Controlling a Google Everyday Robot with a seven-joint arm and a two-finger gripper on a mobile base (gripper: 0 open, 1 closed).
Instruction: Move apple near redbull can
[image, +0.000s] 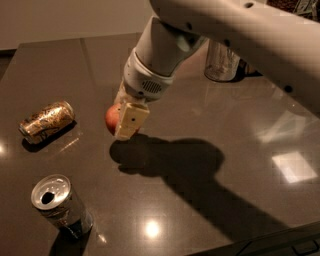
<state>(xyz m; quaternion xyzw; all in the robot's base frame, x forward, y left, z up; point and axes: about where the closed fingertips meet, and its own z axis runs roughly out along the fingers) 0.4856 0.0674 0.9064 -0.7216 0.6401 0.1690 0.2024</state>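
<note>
Redbull can (61, 206) stands upright at the near edge of the dark table (210, 200), at 7 o'clock from the apple, well apart. Gold-brown can (47, 120) lies on its side at 9 o'clock of the apple. Gripper (121, 125) is mid-table, fingers (131, 119) clamped narrow on the apple (111, 119). Silver container (222, 63) stands far off at 1 o'clock.

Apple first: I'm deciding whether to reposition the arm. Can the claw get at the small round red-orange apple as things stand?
Probably yes. The claw is down at the small round red-orange apple, apparently shut on it from both sides; nothing stands between them.
</note>
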